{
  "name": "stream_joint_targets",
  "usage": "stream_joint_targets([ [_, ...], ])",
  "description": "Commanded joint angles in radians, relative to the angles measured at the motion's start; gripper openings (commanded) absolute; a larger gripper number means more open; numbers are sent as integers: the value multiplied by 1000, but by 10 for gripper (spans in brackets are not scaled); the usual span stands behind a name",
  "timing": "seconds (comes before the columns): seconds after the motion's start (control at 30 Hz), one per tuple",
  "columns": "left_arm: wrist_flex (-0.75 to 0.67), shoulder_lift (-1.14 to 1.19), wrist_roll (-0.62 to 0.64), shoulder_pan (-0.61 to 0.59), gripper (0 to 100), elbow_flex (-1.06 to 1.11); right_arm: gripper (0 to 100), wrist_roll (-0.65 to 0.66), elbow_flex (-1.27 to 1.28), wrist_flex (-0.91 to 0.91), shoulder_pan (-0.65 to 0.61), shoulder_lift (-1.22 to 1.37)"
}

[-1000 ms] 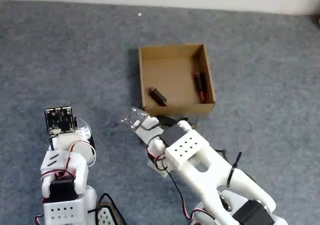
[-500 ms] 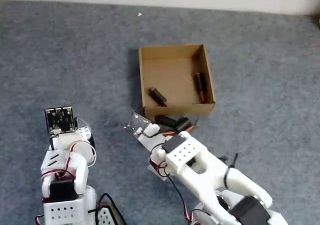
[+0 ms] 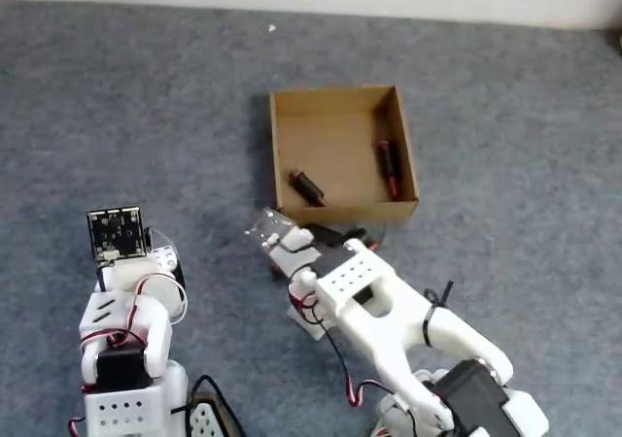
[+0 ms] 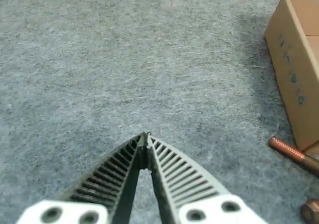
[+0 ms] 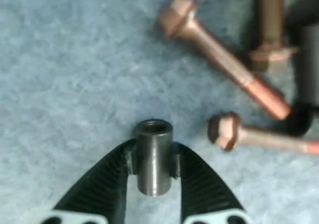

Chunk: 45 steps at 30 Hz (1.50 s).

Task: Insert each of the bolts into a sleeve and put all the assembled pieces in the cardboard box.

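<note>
The right hand [image 5: 153,150], clamped on a dark sleeve [image 5: 153,164], has moved slightly down beside the cardboard box [image 3: 342,207] at mid-frame. Copper bolts [image 5: 222,72] lie loose just ahead on the carpet [image 3: 117,97], so insertion looks next. The left hand [image 4: 145,143] is pinched closed and empty.

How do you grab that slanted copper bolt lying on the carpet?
Probably grip the slanted bolt on its round shank just behind the hex head, coming straight down, one finger each side. It lies flat on the carpet, and its other end crowds other bolts. The right gripper holds a sleeve, so the left gripper looks freer.
</note>
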Motion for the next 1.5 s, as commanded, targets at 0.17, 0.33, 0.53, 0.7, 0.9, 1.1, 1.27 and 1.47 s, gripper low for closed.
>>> stream_joint_targets([
  [0.17, -18, -2, -15, -12, 18, -5, 5, -255, -47, 74, 162, -390],
  [0.33, -15, -2, -21, -10, 18, -7, 5, -353, 15, 76, 286, -591],
  [0.53, -14, 1, -140, 28, 18, -48, 5, -428, 77, 61, 403, -670],
  [0.7, 107, 7, -224, 203, 18, -150, 5, -471, 145, -31, 506, -670],
  [0.9, 215, 28, -299, 406, 14, -251, 5, -517, 200, -157, 633, -676],
  [1.1, 227, 338, -330, 516, 18, -394, 5, -563, 199, -193, 734, -673],
  [1.27, 227, 682, -365, 641, 122, -550, 5, -597, 199, -228, 819, -671],
  [1.47, 196, 1078, -370, 661, 192, -702, 5, -603, 199, -229, 848, -670],
])
